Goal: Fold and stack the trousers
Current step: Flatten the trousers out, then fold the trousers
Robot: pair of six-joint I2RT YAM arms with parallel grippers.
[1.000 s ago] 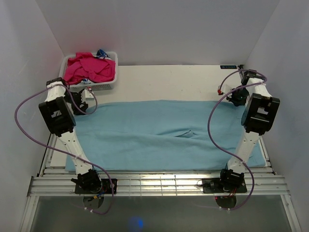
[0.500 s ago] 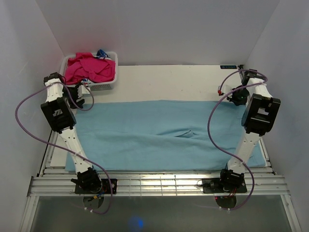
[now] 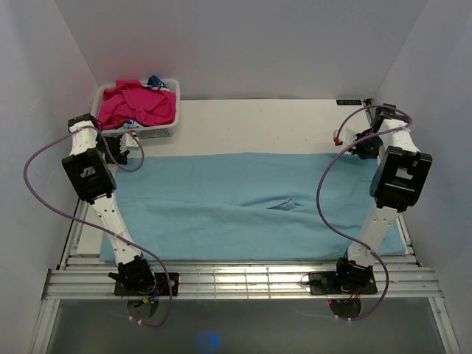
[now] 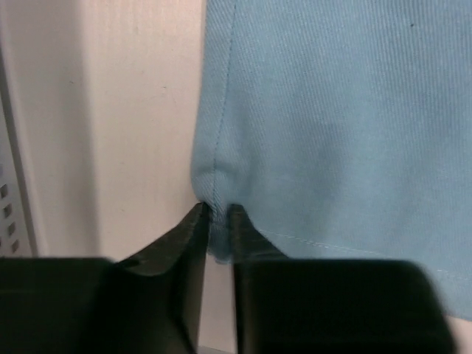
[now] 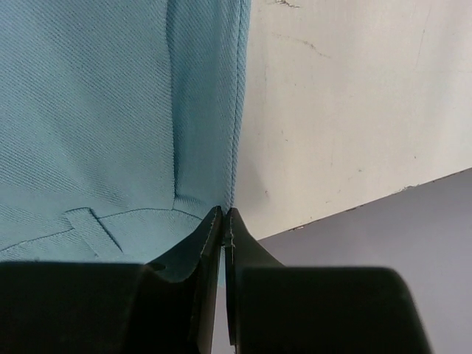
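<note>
White walls close in a cream table (image 3: 251, 122), with a slatted metal rail (image 3: 243, 280) along its near edge where both arm bases are bolted. Spread flat across most of the tabletop lie the trousers (image 3: 243, 210), a long light blue stretch of woven cloth running from the left side to the right, with one small crease (image 3: 289, 203) near the middle. At the far left corner of the table stands a white basket (image 3: 159, 132) heaped with magenta garments (image 3: 136, 105); it sits just beyond the far edge of the trousers, apart from them. The left gripper (image 4: 216, 214) is down at the far left corner of the trousers, its jaws drawn close with the stitched corner of the cloth pinched in the narrow gap between them and bare table to its left. The right gripper (image 5: 223, 217) is at the far right corner, its jaws pressed together on the very edge of the fabric, where a small sewn loop (image 5: 92, 227) shows just beside them and bare table lies to the right. Purple cables (image 3: 328, 192) loop along both arms.
</note>
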